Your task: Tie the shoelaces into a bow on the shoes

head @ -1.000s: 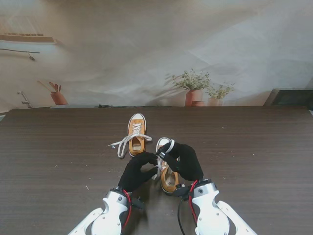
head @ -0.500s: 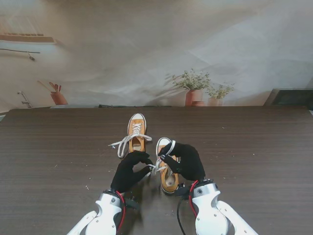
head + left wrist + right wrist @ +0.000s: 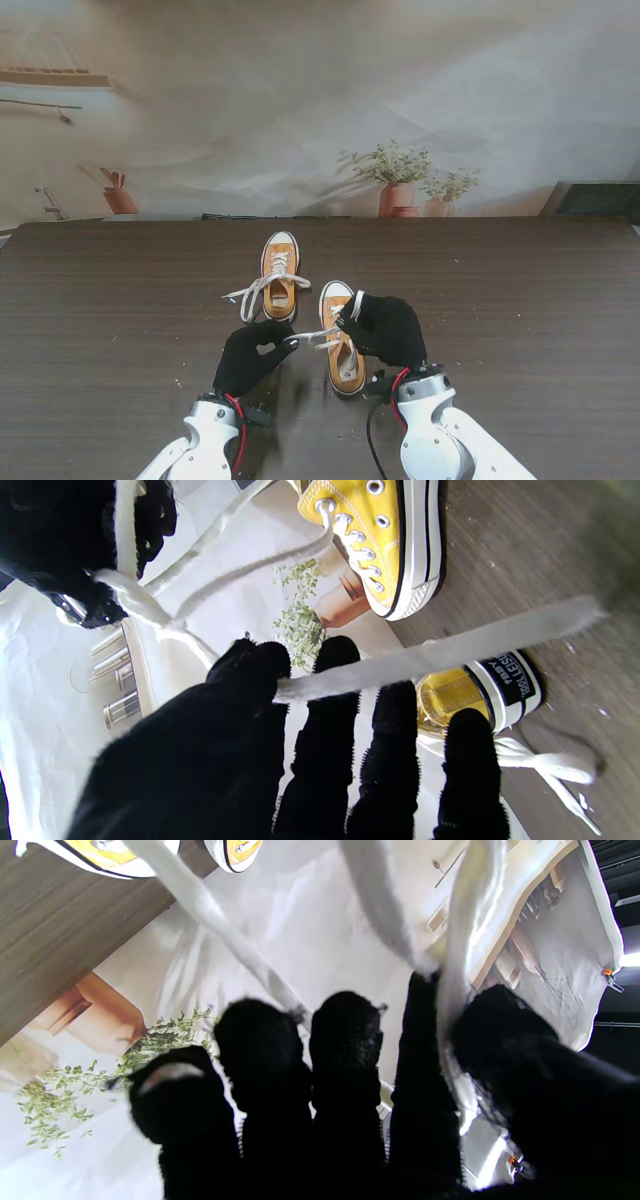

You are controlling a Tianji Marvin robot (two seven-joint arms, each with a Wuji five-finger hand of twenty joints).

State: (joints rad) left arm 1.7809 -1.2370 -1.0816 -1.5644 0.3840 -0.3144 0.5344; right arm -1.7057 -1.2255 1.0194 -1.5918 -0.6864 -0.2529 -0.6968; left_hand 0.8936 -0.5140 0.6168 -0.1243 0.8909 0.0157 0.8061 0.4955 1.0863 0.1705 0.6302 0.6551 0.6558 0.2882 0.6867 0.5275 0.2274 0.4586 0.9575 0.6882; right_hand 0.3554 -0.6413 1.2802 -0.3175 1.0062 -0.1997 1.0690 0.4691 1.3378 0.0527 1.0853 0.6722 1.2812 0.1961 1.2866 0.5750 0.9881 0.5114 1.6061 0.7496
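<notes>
White laces [image 3: 318, 336] are stretching between our 2 black-gloved hands: our left hand [image 3: 250, 358] is pinching 1 end, our right hand [image 3: 388, 330] is gripping the strands over the nearer yellow shoe [image 3: 344, 340] on the dark table [image 3: 520, 300]

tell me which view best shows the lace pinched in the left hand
The left wrist view: the lace runs flat from between the left hand's fingers. The stand view shows it only as a thin pale strand between both hands. The right wrist view shows blurred laces; which is which is unclear.
</notes>
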